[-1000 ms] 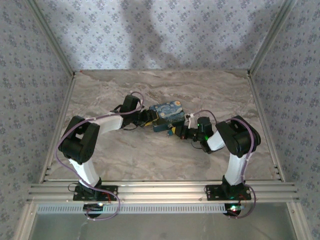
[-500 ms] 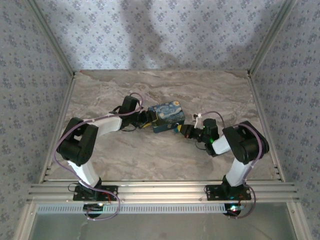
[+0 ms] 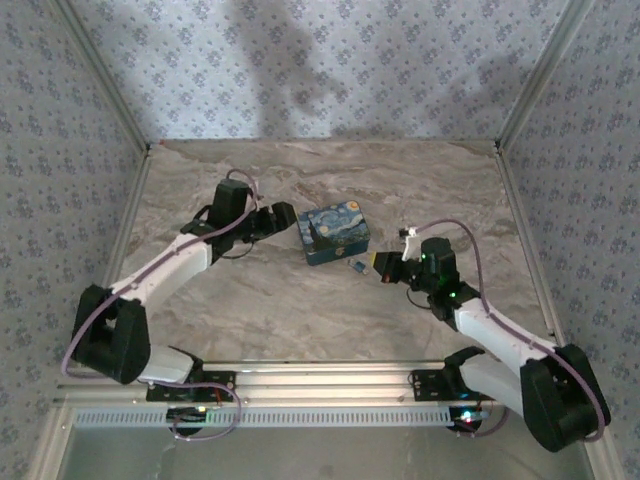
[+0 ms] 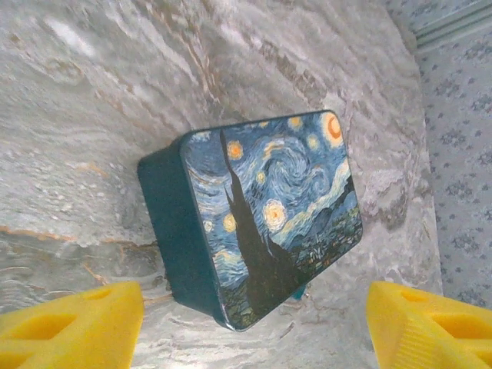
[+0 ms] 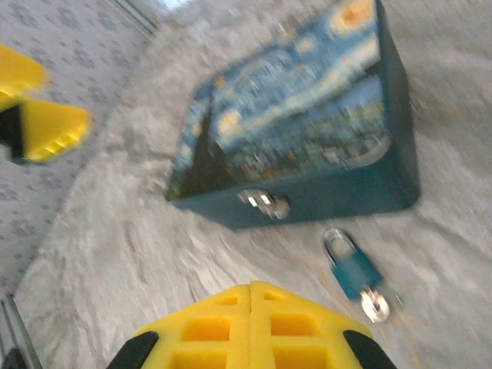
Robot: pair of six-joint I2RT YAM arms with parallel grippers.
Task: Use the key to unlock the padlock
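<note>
Pale blue floral-patterned walls [image 3: 400, 70] enclose a grey-and-beige marbled tabletop [image 3: 300, 310]. On the left, the left gripper [image 3: 283, 218] sits high over the table just beside the left end of a rectangular tin box printed with blue-and-yellow swirls [image 3: 335, 232]; its yellow fingers [image 4: 77, 327] are spread wide apart with nothing between them, apart from the box. The box lies flat near the table's middle, with a small silver clasp [image 5: 265, 203] on its front wall. Just in front of the box's right end, not touching it, lies the tiny blue metal padlock [image 5: 352, 270], flat on the table, shackle toward the box, with a silvery key [image 5: 375, 305] at its base. Right of it, close by, the right gripper [image 5: 251, 300] points at the padlock, its yellow jaws pressed together on nothing.
</note>
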